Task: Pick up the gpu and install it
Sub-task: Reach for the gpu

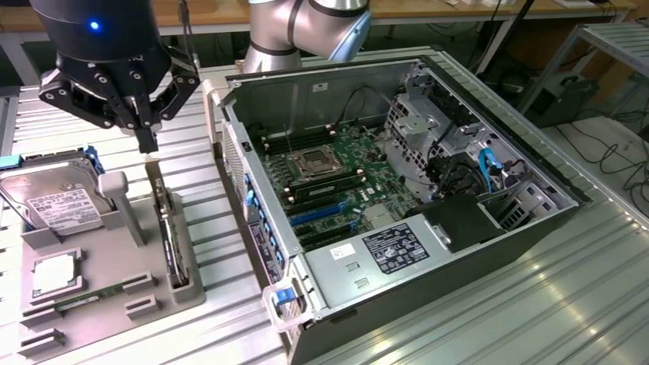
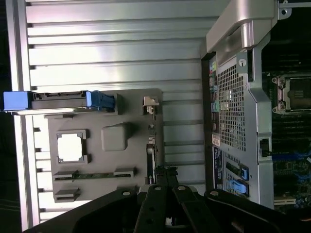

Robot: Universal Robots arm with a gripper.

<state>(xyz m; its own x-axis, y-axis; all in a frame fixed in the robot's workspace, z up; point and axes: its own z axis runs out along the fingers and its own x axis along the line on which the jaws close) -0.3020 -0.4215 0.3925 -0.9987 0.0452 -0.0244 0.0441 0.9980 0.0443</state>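
The gpu (image 1: 169,232) stands on its edge in a slot of the grey holder (image 1: 137,251), to the exterior view's left of the open computer case (image 1: 406,190). My gripper (image 1: 149,146) hangs above the card's near end, fingers shut together and holding nothing. In the wrist view the gpu (image 2: 151,148) is a thin dark strip with a silver bracket at one end. My gripper (image 2: 165,171) has its tips over the card's other end.
A silver hard drive (image 1: 56,201) with blue tabs, a processor chip (image 1: 56,274) and a memory stick (image 1: 87,300) sit in the same holder. The case's motherboard (image 1: 335,182) lies exposed, with blue slots. Ribbed metal table (image 1: 527,304) all around.
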